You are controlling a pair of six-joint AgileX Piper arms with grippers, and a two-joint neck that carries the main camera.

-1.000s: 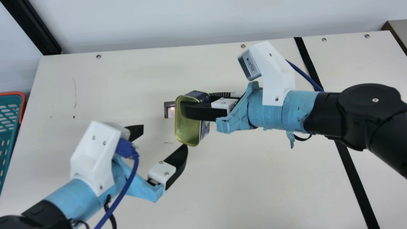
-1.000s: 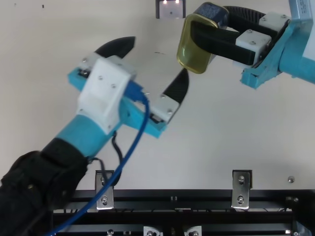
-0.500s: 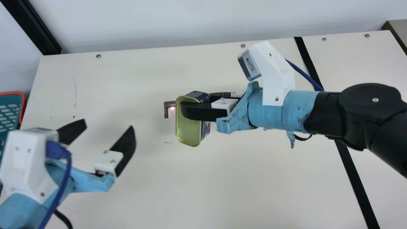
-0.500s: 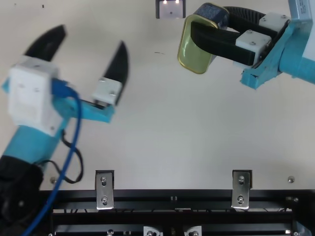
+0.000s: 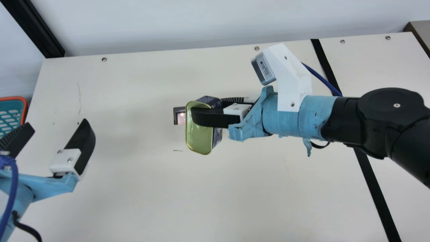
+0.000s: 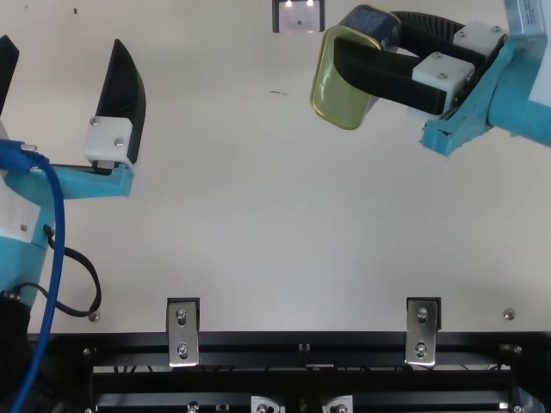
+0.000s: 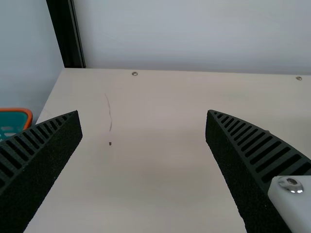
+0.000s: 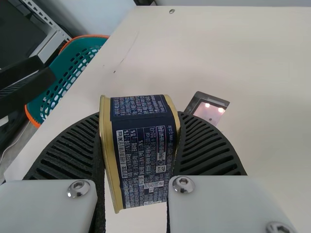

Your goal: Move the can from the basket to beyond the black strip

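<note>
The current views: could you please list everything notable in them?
Table: 1, cream, centre.
Can: 1, navy and gold, held over the table.
Basket: 1, teal, orange-rimmed, at the table's left edge.
Black strip: 1, black, across the table's right part.
Panel: 1, dark-framed, by the can.
Post: 1, black, far left corner.
Brackets: 2 or more, silver, near edge.
Left gripper: 1, black, open, left of the can.
Right gripper: 1, black, shut on the can.

Black arms point(image 5: 391, 124) have blue wrists point(image 5: 315, 116), white brackets point(image 5: 292, 77) with screws point(image 5: 292, 104), blue cables point(image 6: 58, 249) and black ribbed fingers point(image 7: 257, 150).
</note>
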